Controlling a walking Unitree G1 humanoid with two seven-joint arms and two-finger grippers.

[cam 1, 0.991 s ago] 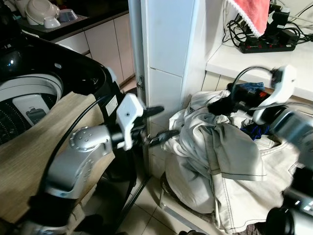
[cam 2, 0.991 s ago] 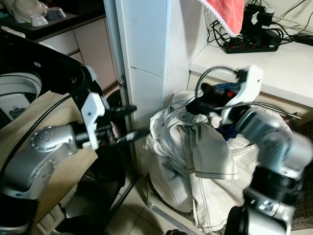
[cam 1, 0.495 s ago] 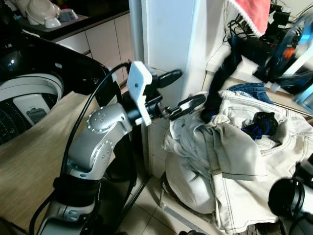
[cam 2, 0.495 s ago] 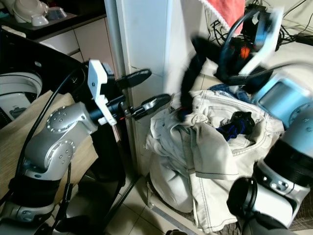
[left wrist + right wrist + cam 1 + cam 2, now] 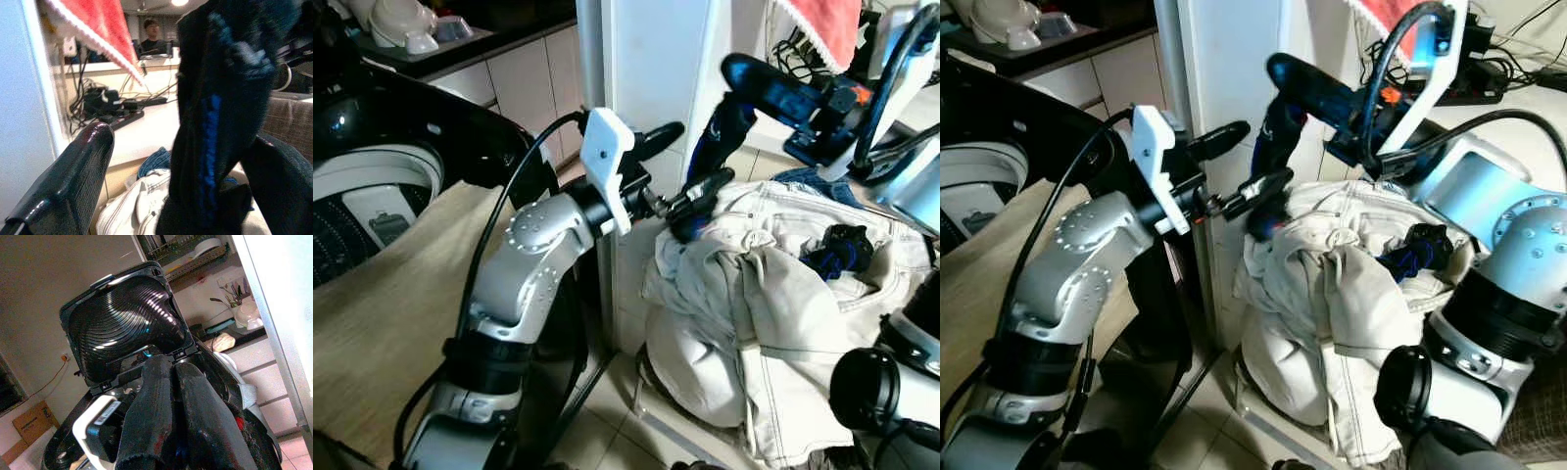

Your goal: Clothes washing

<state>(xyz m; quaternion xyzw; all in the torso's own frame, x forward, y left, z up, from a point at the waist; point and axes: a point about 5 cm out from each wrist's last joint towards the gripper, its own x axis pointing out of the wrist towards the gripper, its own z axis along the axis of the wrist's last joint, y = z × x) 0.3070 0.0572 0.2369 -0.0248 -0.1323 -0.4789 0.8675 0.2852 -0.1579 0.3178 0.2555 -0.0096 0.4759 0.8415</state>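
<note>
right gripper (image 5: 1278,73) pinched on a limp dark navy garment with blue stripe (image 5: 717,147), hanging above the heap of cream clothes in the laundry basket (image 5: 773,323). left gripper (image 5: 690,168) spread, fingers either side of the dangling cloth. soft, light, likely to slip or snag; best gripped mid-length. open black top-loading washing machine (image 5: 372,186) well to the left, past the white pillar's edge (image 5: 651,69).

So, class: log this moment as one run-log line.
right gripper: shut on dark garment, lifted | left gripper: open around it | pile: beige
</note>
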